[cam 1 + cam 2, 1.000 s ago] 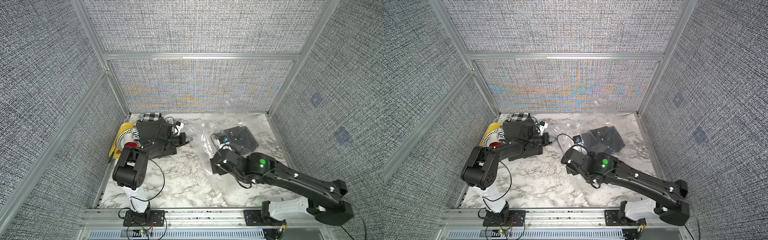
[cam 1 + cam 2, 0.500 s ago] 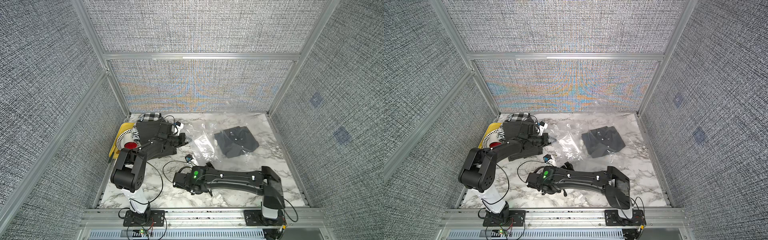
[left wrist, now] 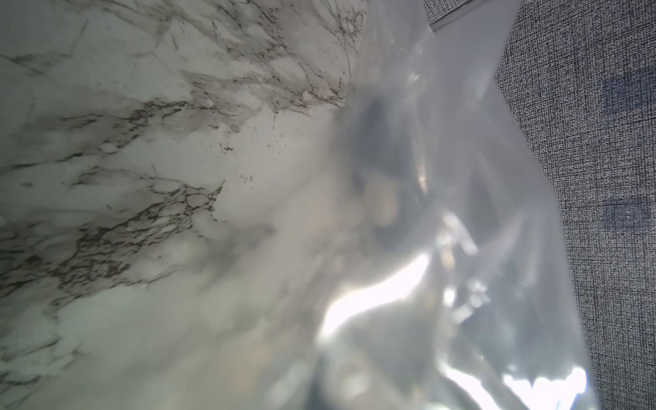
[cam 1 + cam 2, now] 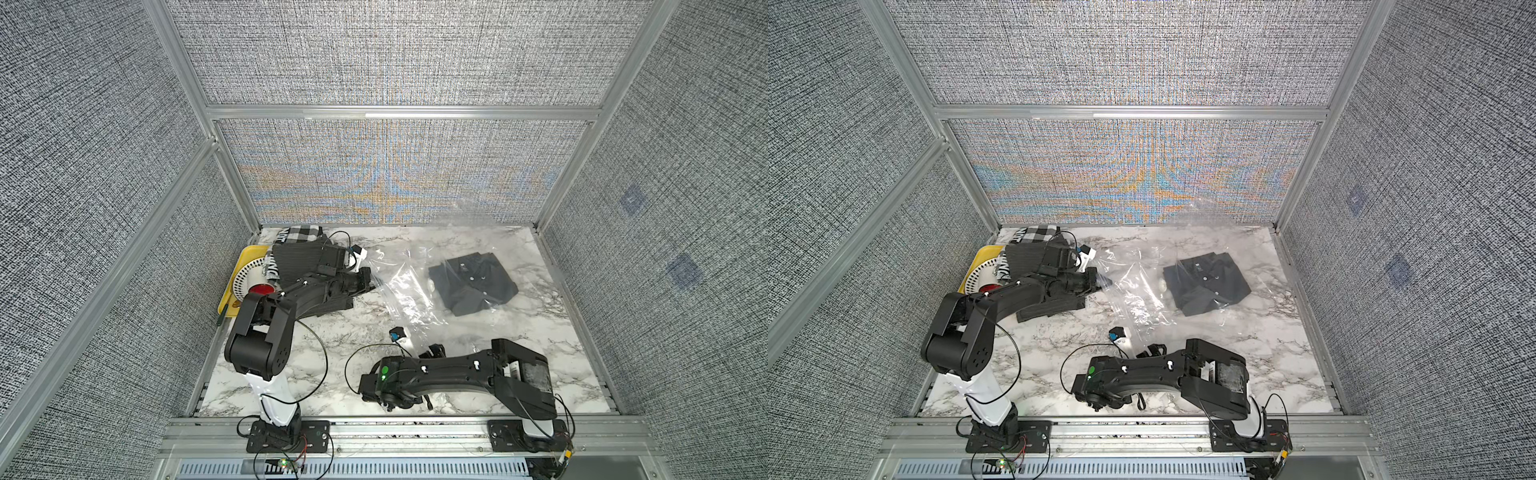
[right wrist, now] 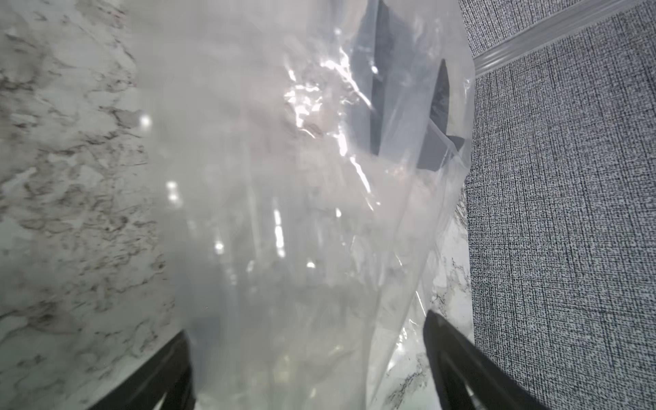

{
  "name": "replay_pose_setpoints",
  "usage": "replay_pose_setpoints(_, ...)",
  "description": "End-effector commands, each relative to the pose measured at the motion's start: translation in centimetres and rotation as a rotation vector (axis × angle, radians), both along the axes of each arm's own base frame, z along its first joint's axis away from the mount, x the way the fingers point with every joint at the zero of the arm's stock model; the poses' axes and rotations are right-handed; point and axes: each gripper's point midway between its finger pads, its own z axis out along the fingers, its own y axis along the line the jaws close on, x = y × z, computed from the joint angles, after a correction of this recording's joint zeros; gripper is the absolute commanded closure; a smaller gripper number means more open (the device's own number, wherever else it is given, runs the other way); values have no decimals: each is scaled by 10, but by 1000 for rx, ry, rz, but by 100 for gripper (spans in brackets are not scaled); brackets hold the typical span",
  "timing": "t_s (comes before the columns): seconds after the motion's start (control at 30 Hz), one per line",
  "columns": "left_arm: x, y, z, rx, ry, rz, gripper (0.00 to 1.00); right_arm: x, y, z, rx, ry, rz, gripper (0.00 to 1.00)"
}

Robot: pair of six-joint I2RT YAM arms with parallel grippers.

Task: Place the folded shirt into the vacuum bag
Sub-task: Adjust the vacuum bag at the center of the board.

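I saw the folded shirt [image 4: 473,282] [image 4: 1206,286] lying inside the vacuum bag [image 4: 407,291] [image 4: 1133,299], dark under the clear plastic, toward the right rear of the marble bench [image 4: 332,324] in both top views. The bag spread crumpled across the middle of the bench, and its far corner stood up against the back wall.

My left pincer [image 4: 369,282] [image 4: 1100,282] was closed on the bag's left edge, and the film rose to meet its tips. The left wrist view showed only blurred, shiny plastic [image 3: 443,213] beside bare marble; the pincer itself did not show there.

My right arm lay folded low along the front of the bench. The right pincer [image 4: 434,351] [image 4: 1152,349] pointed at the near end of the bag, well apart from the shirt. In the right wrist view that pincer [image 5: 305,340] stood wide open: its two dark fingers [image 5: 170,372] sat far apart with loose film running between them, gripping nothing. The shirt [image 5: 401,106] showed farther off through the plastic [image 5: 284,213].

Behind the left arm sat a pile of folded clothes [image 4: 299,262], a checked cloth [image 4: 303,235] and a yellow tray [image 4: 245,259]
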Motion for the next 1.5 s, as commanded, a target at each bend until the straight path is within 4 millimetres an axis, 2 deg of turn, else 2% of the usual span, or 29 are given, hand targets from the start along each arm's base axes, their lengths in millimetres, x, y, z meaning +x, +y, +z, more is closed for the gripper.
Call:
replay_pose_setpoints(0.0,2,0,-2,8,-6,-5,100,4,-7,8,33,-46,-33,8)
replay_pose_setpoints(0.1,2,0,-5,10,0,-4,100,8,-14,13,49,-55,-55,15)
replay_pose_setpoints(0.27,3,-1,-9,13,12,-3,100,21,-31,17,46,-71,-105,35)
replay_pose_setpoints(0.33,4,-1,-11,14,17,-2,100,29,-32,20,40,-83,-111,45)
replay_pose_setpoints(0.43,6,-1,-13,17,25,1,100,43,-21,28,28,-107,-95,71)
replay_pose_setpoints(0.53,10,-1,-16,33,27,6,100,57,-14,51,71,-146,-93,90)
replay_pose_setpoints(0.6,14,-2,-15,41,24,3,100,66,-19,73,115,-184,-105,100)
replay_pose_setpoints(0.87,44,-4,-6,121,-17,-16,99,92,-66,151,223,-306,-173,100)
replay_pose_setpoints(0.9,46,-2,-6,135,-19,-10,95,93,-72,161,238,-323,-177,100)
replay_pose_setpoints(1.0,49,3,0,152,-40,14,60,94,-84,181,290,-359,-199,100)
replay_pose_setpoints(1.03,48,3,3,153,-44,19,50,94,-86,183,304,-365,-203,100)
replay_pose_setpoints(1.1,45,4,12,143,-49,21,38,96,-84,179,318,-353,-191,100)
replay_pose_setpoints(1.3,28,25,27,211,-55,99,15,110,-72,149,390,-316,-187,100)
replay_pose_setpoints(1.47,7,30,16,182,-23,118,12,129,-53,140,531,-288,-140,100)
